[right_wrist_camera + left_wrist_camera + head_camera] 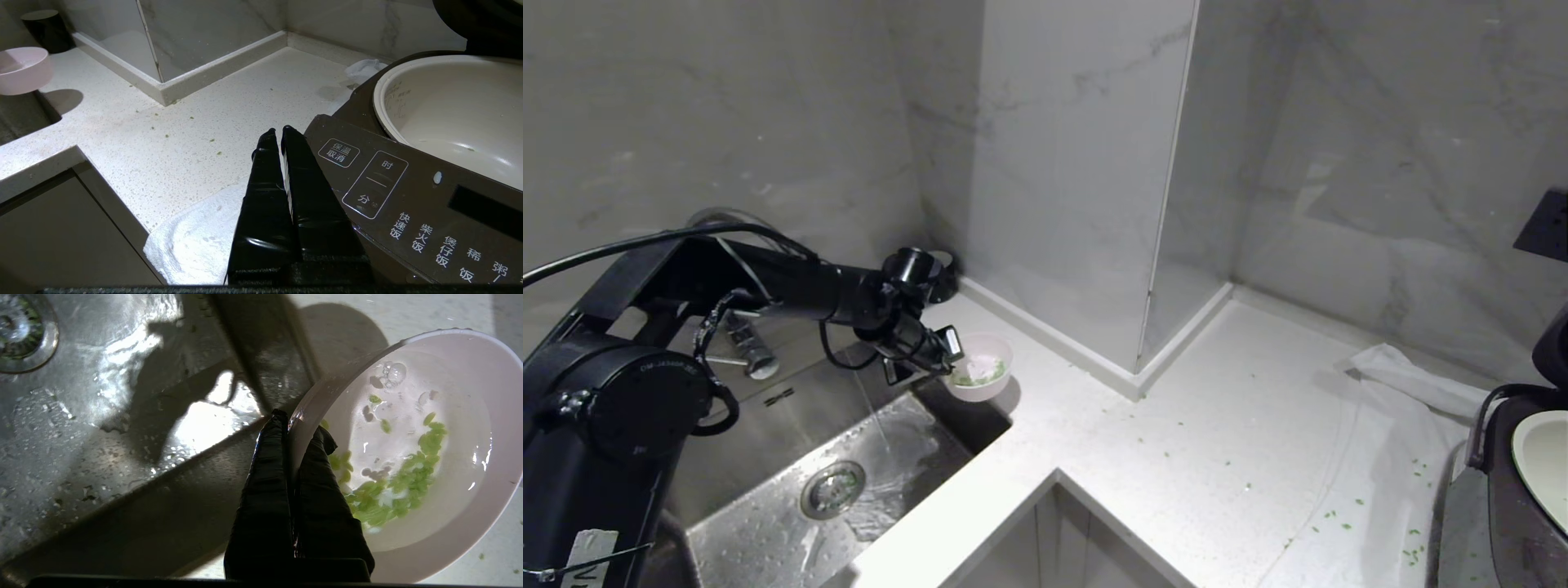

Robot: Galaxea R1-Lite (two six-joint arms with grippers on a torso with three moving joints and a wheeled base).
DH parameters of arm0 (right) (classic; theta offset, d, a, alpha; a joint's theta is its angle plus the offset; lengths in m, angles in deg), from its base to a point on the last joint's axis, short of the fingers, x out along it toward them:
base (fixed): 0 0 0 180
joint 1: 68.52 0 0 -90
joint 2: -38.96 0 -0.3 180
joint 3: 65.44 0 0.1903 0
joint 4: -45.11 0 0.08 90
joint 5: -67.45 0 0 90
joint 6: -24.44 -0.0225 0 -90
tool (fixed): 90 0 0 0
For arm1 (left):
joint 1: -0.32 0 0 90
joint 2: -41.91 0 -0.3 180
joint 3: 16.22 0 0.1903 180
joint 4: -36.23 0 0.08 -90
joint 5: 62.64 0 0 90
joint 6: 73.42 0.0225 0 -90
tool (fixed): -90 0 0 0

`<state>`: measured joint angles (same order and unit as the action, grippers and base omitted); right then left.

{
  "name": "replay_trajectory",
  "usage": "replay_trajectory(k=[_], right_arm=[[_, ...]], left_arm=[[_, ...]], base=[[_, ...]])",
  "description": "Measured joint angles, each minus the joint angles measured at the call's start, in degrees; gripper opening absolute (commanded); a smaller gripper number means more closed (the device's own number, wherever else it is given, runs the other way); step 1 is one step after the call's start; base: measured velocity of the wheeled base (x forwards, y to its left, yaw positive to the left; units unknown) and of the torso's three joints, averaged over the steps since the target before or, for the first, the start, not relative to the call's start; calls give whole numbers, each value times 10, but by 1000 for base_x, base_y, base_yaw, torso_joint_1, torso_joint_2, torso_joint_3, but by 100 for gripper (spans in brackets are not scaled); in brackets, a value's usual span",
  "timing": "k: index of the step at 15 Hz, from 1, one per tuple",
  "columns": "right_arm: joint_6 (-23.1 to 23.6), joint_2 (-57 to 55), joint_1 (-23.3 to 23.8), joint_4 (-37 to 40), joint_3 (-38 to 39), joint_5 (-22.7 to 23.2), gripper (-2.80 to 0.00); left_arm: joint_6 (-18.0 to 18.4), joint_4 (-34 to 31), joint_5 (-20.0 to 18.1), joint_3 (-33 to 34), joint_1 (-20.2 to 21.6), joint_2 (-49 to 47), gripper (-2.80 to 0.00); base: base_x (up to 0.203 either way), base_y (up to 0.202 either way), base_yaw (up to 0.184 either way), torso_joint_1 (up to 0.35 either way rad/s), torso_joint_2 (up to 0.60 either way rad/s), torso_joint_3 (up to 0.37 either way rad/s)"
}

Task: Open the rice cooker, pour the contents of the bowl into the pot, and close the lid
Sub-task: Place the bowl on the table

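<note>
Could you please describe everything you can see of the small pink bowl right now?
The bowl is small, round and pale pink with a glossy white inside, seemingly ceramic or plastic. It holds shallow water with bubbles and chopped green bits. It is held in the air above the sink's corner edge, by the white counter. The left pincer is shut on its rim, one finger inside, one outside.

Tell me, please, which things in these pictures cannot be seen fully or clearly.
- Rice cooker: in the head view the right edge cuts it off; only part of the pot shows.
- Lid: cut off by the top edge in the right wrist view, so its inner plate is unseen.
- Bowl: in the left wrist view the left hand, pinching the rim, hides part of the wall.
- Faucet: largely behind the left arm, head view.
</note>
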<state>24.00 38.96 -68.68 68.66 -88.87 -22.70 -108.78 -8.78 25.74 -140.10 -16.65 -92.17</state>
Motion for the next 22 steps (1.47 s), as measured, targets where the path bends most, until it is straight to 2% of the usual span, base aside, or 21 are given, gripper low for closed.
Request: replay_trajectory(k=[3, 5, 10, 22], right_arm=[[0, 0, 0, 0, 0, 0, -280], [0, 0, 0, 0, 0, 0, -280], [0, 0, 0, 0, 0, 0, -280], [0, 0, 0, 0, 0, 0, -280]], left_arm=[[3, -45, 3, -79, -32, -26, -280], [15, -67, 3, -107, -63, -44, -280], [16, -69, 3, -116, -107, -72, -280], [4, -68, 5, -116, -171, -109, -280]], base=[[0, 0, 0, 0, 0, 0], [0, 0, 0, 0, 0, 0], [0, 0, 0, 0, 0, 0], [0, 0, 0, 0, 0, 0]])
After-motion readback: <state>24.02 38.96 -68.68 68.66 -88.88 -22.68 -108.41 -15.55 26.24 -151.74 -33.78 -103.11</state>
